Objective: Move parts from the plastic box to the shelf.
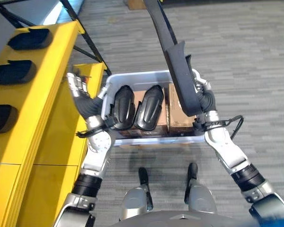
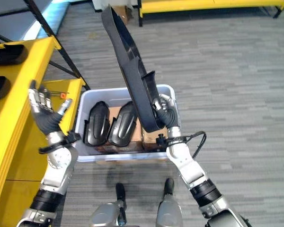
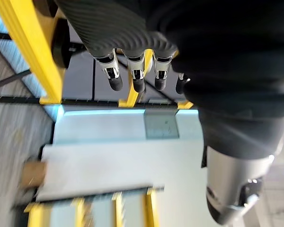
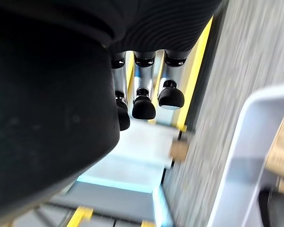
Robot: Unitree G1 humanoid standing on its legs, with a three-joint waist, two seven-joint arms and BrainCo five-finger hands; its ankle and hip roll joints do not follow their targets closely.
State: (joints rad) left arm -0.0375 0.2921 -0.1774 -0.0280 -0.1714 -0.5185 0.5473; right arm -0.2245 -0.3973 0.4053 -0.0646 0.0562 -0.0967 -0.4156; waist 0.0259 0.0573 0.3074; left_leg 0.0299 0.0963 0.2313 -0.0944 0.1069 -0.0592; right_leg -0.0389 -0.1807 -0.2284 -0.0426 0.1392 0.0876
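Risk lies with the long black curved plastic part (image 2: 130,71), gripped low by the right robot hand (image 2: 164,109) above the pale plastic box (image 2: 173,94): top-heavy, it could swing or slip. Left robot hand (image 2: 42,111), open, hovers at nine o'clock beside the yellow shelf (image 2: 12,101).

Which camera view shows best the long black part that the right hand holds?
The right eye view: the long black part shows whole, held in the right hand. The left eye view cuts off its top; the right wrist view shows a dark mass.

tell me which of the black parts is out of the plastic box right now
The long black part, gripped in the right hand and raised tilted above the plastic box. The two shorter black parts lie side by side inside the box.
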